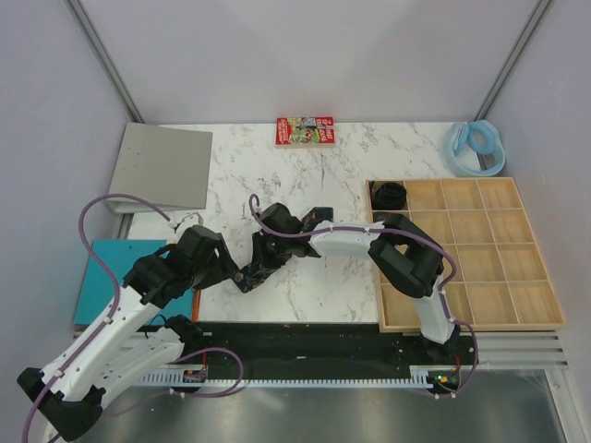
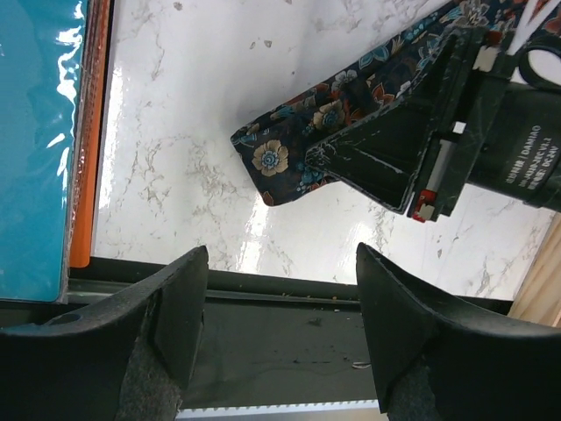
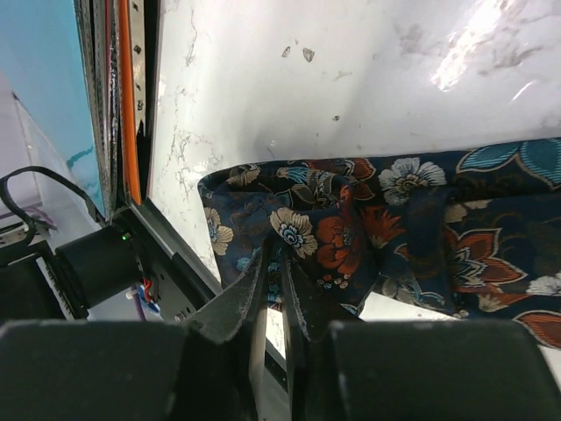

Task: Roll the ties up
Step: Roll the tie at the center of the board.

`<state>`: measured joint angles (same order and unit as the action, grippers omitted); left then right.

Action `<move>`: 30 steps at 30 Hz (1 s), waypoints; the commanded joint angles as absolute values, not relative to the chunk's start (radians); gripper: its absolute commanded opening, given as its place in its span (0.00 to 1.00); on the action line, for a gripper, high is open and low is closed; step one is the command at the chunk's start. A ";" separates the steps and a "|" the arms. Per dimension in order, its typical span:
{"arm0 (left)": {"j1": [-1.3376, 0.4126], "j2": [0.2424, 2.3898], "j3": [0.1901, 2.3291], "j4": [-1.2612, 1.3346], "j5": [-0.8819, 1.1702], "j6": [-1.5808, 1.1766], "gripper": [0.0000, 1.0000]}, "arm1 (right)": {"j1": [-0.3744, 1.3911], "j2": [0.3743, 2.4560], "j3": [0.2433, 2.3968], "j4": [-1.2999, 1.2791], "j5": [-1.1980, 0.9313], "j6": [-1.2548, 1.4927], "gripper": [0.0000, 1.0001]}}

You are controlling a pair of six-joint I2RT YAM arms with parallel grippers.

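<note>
A dark floral tie [image 3: 403,219] lies on the white marble table near its front edge. Its folded end shows in the left wrist view [image 2: 294,153] and as a small dark bundle in the top view [image 1: 247,276]. My right gripper [image 3: 280,263] is shut on a fold of this tie, its tips [image 1: 256,269] low on the table. My left gripper [image 2: 282,303] is open and empty, just left of the tie [image 1: 223,270], over the white marble table. A rolled tie [image 1: 389,195] sits in the top-left compartment of the wooden tray.
The wooden compartment tray [image 1: 480,268] fills the right side. A red printed box [image 1: 304,130] and a pale blue ring [image 1: 476,148] lie at the back. A grey board [image 1: 162,166] and a teal pad [image 1: 111,277] lie at the left.
</note>
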<state>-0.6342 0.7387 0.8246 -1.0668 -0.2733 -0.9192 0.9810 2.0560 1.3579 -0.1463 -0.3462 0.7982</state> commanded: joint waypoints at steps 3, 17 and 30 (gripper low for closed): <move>-0.627 0.825 0.784 -0.957 -0.219 -0.943 0.73 | 0.928 2.039 1.241 -0.080 -0.348 0.782 0.19; -0.627 0.914 0.583 -0.712 -0.173 -1.006 0.76 | 0.899 2.057 1.203 -0.028 -0.377 0.785 0.18; -0.621 0.986 0.499 -0.543 -0.149 -1.051 0.76 | 0.893 2.057 1.187 -0.017 -0.390 0.785 0.18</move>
